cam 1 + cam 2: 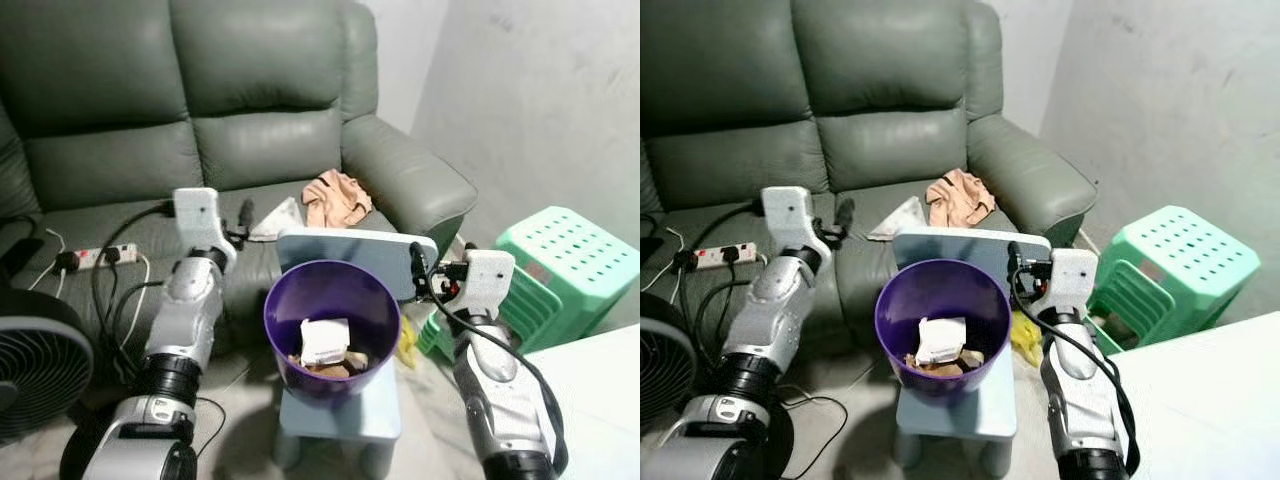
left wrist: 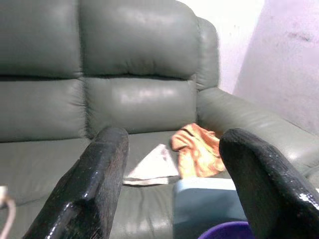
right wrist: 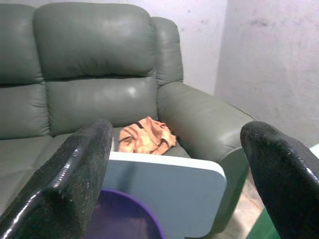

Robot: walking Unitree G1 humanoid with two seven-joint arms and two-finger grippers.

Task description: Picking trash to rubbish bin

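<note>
From the head, looking down, the purple bin [image 1: 331,330] sits closest, on a small blue chair [image 1: 345,400] between the two arms, with a white wad of paper [image 1: 324,340] and brown scraps already inside. The left gripper [image 1: 243,222] is held up over the sofa seat [image 1: 120,225], and the flat white paper [image 1: 275,222] lies just ahead of it and a little toward the bin side, its long edge running away toward the orange crumpled rag [image 1: 336,197] beyond. The right gripper [image 1: 420,270] is raised beside the chair back, the bin just inward of it, a green stool [image 1: 565,255] outward of it. I'd say the left arm is nearer both pieces on the seat, so the reach looks to be forward and slightly inward from that hand.

The other eye gives the same layout, with a yellow scrap [image 1: 1023,335] on the floor below the right gripper.

Along the left wrist, its two fingers [image 2: 89,189] stand wide apart with nothing between them, the paper and rag framed ahead in the gap.

Along the right wrist, the fingers [image 3: 65,184] are likewise spread and empty, the chair back and bin rim just beyond them, the rag farther off on the seat
</note>
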